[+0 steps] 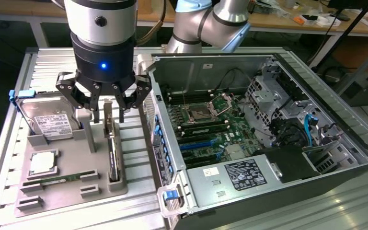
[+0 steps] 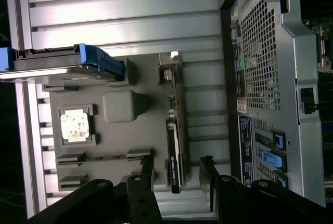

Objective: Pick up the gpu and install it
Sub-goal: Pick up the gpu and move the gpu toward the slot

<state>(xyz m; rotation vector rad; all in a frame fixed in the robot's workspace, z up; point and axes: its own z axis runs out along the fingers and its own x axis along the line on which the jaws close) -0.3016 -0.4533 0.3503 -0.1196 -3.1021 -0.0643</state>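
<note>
The gpu [image 1: 111, 143] is a thin black card standing on edge in a slot of the grey holder tray [image 1: 75, 158], with its silver bracket at the far end. In the wrist view the gpu [image 2: 174, 146] runs lengthwise through the tray [image 2: 119, 141]. My gripper [image 1: 109, 116] hangs directly over the card's nearer part, open. One finger is on each side of the card and neither presses on it. In the wrist view the gripper [image 2: 177, 174] straddles the card's near end, with a gap on both sides.
The tray also holds a hard drive with blue handles [image 1: 46, 117], a silver processor [image 1: 43, 163] and a slim memory stick [image 1: 53, 179]. The open computer case [image 1: 248, 134] lies close on the exterior view's right, its blue expansion slots [image 1: 197, 143] exposed. A slatted metal table [image 1: 56, 57] carries everything.
</note>
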